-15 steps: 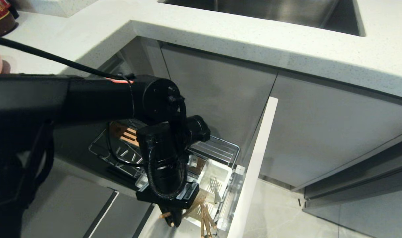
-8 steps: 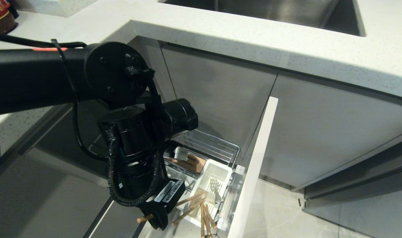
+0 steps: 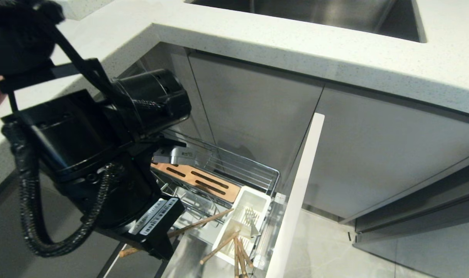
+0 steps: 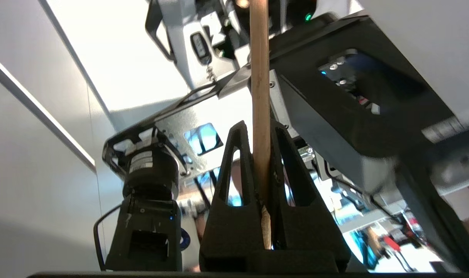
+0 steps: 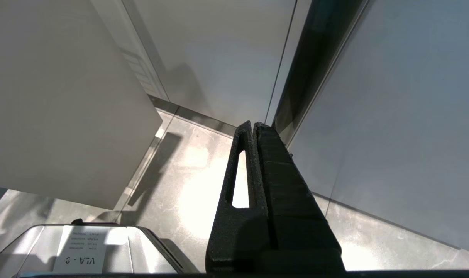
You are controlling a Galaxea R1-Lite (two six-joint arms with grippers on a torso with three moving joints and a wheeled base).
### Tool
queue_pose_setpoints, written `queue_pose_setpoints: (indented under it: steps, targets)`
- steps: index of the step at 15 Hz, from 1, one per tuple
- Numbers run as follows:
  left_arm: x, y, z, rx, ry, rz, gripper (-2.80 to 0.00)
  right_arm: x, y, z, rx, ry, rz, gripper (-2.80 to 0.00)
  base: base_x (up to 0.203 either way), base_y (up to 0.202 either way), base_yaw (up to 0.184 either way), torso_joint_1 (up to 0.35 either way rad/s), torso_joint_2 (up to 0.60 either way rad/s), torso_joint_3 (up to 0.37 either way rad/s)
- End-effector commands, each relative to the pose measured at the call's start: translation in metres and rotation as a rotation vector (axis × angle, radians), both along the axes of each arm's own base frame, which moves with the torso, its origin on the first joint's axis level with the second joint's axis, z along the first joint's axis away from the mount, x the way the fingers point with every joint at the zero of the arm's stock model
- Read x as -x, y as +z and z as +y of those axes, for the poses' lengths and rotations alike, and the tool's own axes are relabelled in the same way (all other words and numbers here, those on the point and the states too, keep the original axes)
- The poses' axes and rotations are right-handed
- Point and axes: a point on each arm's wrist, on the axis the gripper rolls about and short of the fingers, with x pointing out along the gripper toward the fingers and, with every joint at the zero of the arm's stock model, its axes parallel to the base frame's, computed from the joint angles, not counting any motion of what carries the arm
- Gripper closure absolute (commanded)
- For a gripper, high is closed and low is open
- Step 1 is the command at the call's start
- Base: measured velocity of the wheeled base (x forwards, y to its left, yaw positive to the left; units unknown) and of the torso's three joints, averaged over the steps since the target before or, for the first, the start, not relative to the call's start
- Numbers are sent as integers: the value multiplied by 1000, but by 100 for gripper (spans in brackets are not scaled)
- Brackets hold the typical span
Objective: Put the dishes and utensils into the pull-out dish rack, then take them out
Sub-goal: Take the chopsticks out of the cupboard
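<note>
The pull-out dish rack (image 3: pixel 253 170) stands drawn out below the counter, with its tan slotted strip (image 3: pixel 195 179), white cutlery cup (image 3: pixel 263 199) and pale door front (image 3: pixel 300 185). My left gripper (image 3: pixel 157 251) hangs low at the rack's left, shut on one wooden chopstick (image 3: pixel 203 222) that slants from the fingers towards the cup. In the left wrist view the gripper (image 4: pixel 259 127) clamps that chopstick (image 4: pixel 259 77) between both fingers. More chopsticks (image 3: pixel 240 251) and a fork head (image 3: pixel 251 216) stay in the cup. A pink dish is partly in view on the counter at the left. My right gripper (image 5: pixel 253 125) is shut and empty, pointing at the floor.
The white speckled countertop (image 3: pixel 296 46) with a steel sink (image 3: pixel 315 11) overhangs the rack. Grey cabinet fronts (image 3: pixel 392 154) lie to the right, above a tiled floor (image 3: pixel 327 247). My left arm covers the rack's left part.
My left arm has swung up and to the left, drawing the held chopstick away from the cup. The wooden strip, partly hidden before, now shows more. The right arm has not moved.
</note>
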Motion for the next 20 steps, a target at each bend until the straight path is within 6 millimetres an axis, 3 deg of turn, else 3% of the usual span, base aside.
queue_pose_setpoints:
  steps: [1, 5, 10, 16, 20]
  targets:
    - [20, 19, 13, 55, -19, -60, 0, 0, 0, 0, 1, 0, 0, 0, 0, 0, 0, 0, 0, 0]
    - [56, 57, 45, 195, -40, -212, 0, 0, 0, 0, 1, 0, 0, 0, 0, 0, 0, 0, 0, 0]
    - [90, 82, 93, 248, 59, -461, 0, 0, 0, 0, 1, 1, 0, 0, 0, 0, 0, 0, 0, 0]
    - [97, 109, 122, 436, 273, -730, 0, 0, 0, 0, 1, 1, 0, 0, 0, 0, 0, 0, 0, 0]
    - [100, 125, 146, 444, 541, -949, 0, 0, 0, 0, 1, 0, 0, 0, 0, 0, 0, 0, 0, 0]
